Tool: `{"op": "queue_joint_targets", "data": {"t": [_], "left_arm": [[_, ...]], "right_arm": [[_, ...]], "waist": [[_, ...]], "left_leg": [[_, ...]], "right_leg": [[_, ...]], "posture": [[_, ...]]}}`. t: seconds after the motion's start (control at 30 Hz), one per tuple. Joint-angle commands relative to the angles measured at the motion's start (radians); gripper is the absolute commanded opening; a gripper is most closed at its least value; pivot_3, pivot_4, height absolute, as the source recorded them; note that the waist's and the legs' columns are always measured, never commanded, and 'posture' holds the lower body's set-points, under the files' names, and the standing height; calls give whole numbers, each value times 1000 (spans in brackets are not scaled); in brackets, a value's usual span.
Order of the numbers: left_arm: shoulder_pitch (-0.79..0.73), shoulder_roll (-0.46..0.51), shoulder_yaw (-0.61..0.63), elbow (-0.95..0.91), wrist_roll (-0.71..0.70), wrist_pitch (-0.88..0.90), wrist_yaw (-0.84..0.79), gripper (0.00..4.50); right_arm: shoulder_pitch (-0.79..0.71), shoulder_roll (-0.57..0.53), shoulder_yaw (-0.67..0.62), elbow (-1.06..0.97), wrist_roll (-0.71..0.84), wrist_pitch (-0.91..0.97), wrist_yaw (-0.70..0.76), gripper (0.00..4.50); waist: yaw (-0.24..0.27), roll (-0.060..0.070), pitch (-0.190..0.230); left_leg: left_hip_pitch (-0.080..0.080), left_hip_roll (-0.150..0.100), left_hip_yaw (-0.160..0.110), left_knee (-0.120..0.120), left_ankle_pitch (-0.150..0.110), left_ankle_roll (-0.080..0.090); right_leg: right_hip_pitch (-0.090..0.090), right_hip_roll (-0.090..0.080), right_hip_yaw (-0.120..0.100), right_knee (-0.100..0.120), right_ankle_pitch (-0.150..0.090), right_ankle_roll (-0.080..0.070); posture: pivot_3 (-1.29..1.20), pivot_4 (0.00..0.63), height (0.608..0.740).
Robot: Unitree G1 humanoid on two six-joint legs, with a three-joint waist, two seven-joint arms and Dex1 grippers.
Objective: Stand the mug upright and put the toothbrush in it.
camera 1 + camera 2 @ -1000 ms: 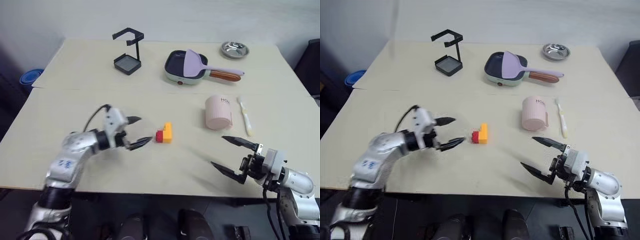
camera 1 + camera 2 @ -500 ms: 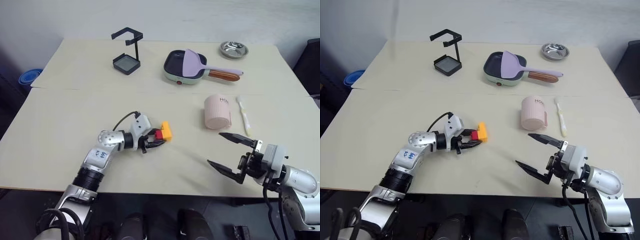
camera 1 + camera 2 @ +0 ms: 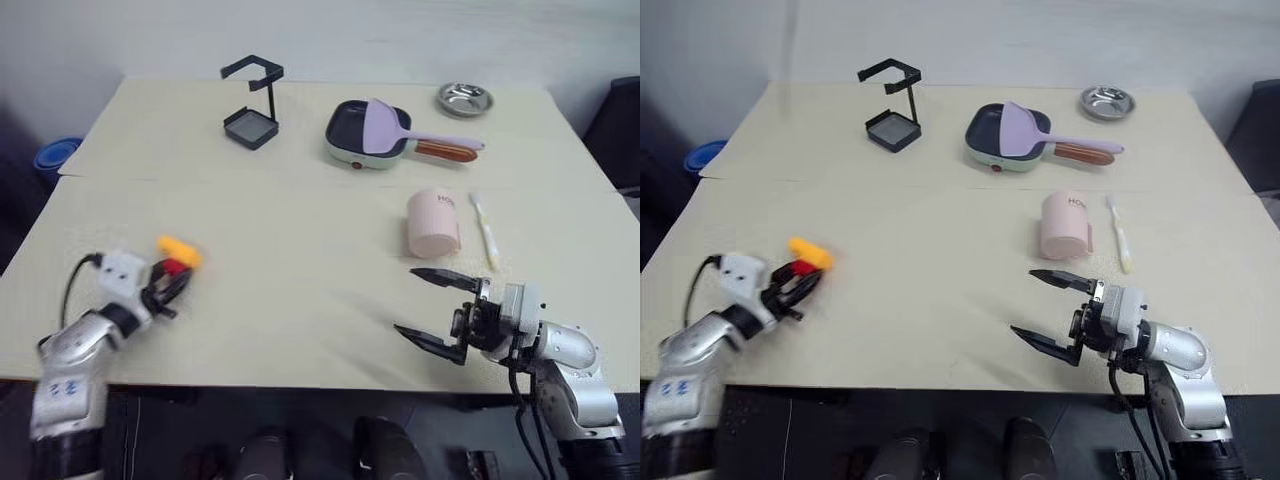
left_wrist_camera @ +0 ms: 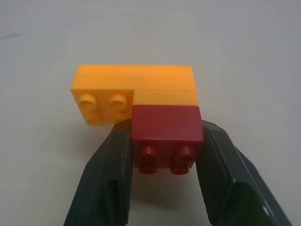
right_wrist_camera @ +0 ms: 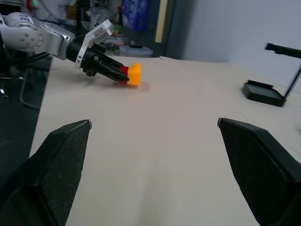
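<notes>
The light is even and soft from above. The pale beige table (image 3: 300, 200) shows faint shadows. The blurred left gripper (image 3: 172, 281) looks smeared; the shiny round steel dish (image 3: 465, 98) glints slightly.

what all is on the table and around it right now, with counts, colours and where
mug: 1, pale pink, right of centre
toothbrush: 1, white and pale yellow, flat beside the mug
frying pan: 1, green-rimmed, far centre
spatula: 1, lilac, lying across the pan
metal dish: 1, silver, far right
stand: 1, black, far left of centre
toy bricks: 1 cluster, red and orange, near left
blue object: 1, off the table's left edge
left gripper: jaws shut on the red brick
right gripper: jaws open, near right
</notes>
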Motion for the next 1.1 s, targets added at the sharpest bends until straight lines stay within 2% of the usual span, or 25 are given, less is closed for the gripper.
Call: {"op": "queue_joint_targets", "data": {"t": [0.03,0.07,0.13,0.27,0.33,0.4,0.47,0.57,0.63,0.67,0.8,0.87,0.97,1.1], "left_arm": [[17,11,72,-109,-58,118,59,1488],[15,6,90,-115,-70,156,81,1488],[13,7,106,-129,-80,181,98,2221],[19,38,116,-181,-110,248,88,3371],[57,94,129,-187,-131,256,11,3938],[145,194,155,-138,-144,234,-147,4485],[226,277,183,-66,-145,176,-292,4485],[266,333,198,-13,-159,56,-446,4485],[241,321,172,-33,-185,-121,-581,4485],[222,312,152,-50,-196,-149,-602,4485],[99,277,12,-123,-224,-131,-579,4485],[49,254,-27,-144,-248,-112,-564,4485],[-86,174,-164,-141,-246,-115,-533,4485],[-148,128,-244,-61,-185,-182,-547,4485]], "right_arm": [[-11,43,25,19,6,-59,35,4500],[-12,52,33,28,2,-66,44,4500],[-10,63,45,42,2,-66,54,4500],[-13,70,41,98,-22,-110,61,4500],[-7,56,19,133,-22,-126,67,4500],[11,11,-21,156,1,-102,85,4500],[28,-37,-74,176,17,-93,92,4500],[55,-106,-161,245,17,-110,106,4500],[70,-150,-237,340,18,-122,109,4500],[72,-165,-271,389,18,-132,101,4500],[86,-209,-371,574,-16,-197,78,4500],[85,-215,-402,626,-27,-236,62,4500],[123,-247,-490,760,-38,-345,56,4500],[110,-243,-498,764,-35,-358,37,4500]], "waist": [[11,0,0],[15,0,0],[16,0,0],[12,0,0],[6,0,0],[-6,0,0],[-12,1,0],[-12,1,0],[-7,1,0],[-2,1,0],[7,2,0],[0,2,0],[-6,5,-1],[-21,4,-1]], "left_leg": [[0,-1,-1,0,0,0],[0,-2,-2,0,0,0],[0,-2,-2,0,0,0],[0,-2,-1,0,0,-1],[0,-1,-1,0,0,-1],[0,-1,-1,-1,0,-1],[0,-1,1,-2,-1,-1],[0,0,2,-2,-1,-1],[1,0,3,-2,-1,-2],[0,-1,2,-2,-1,-2],[0,-1,1,-2,-2,-1],[1,0,2,-2,-2,-1],[1,-1,3,-2,-1,-1],[4,-1,7,-2,0,0]], "right_leg": [[0,-2,0,0,0,0],[1,-4,0,0,0,0],[1,-6,-1,0,0,0],[1,-4,-5,0,0,0],[1,-4,-6,0,0,0],[0,-2,-6,0,0,-1],[-1,-2,-6,0,-1,-1],[-2,-1,-5,-1,-1,-2],[-2,-2,-5,-4,-1,-2],[-1,-3,-5,-5,-1,-2],[0,-8,-2,-6,-1,-2],[0,-6,-2,-6,-1,-1],[0,-1,-5,-1,-1,-1],[1,0,-1,-1,0,1]], "posture": [[0,150,740],[0,150,740],[0,150,740],[0,150,740],[0,150,740],[0,150,740],[0,150,740],[0,150,740],[0,150,740],[0,150,740],[0,150,740],[0,150,740],[0,150,740],[0,150,740]]}}
